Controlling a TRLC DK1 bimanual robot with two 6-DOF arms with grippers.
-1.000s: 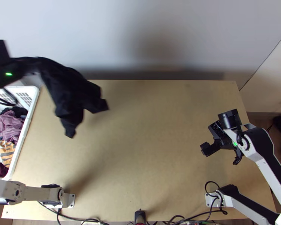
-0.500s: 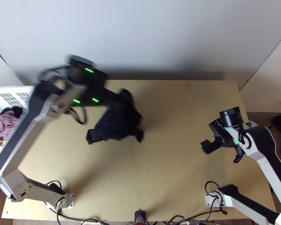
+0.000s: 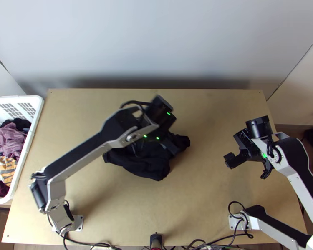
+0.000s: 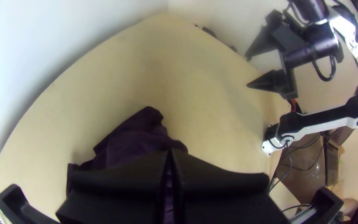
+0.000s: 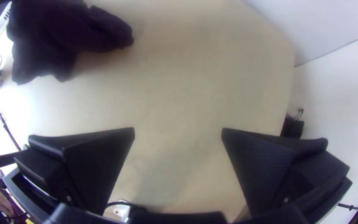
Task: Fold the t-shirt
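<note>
When viewed from above, counted two arms, based at the near corners of the table, and two grippers. Found one dark t-shirt, bunched, over the table's middle; unable to confirm contact with the wood. Observed left arm bent above the table's left side, then stretched diagonally to its middle. Noted left gripper, fingers brought together on the t-shirt; unable to identify the part held. Observed right arm bent sharply past the table's near right corner, then turned back inward. Noted right gripper above the table's right side, fingers spread wide, gripping nothing. Recorded one white basket at the table's left edge, containing several garments.
</note>
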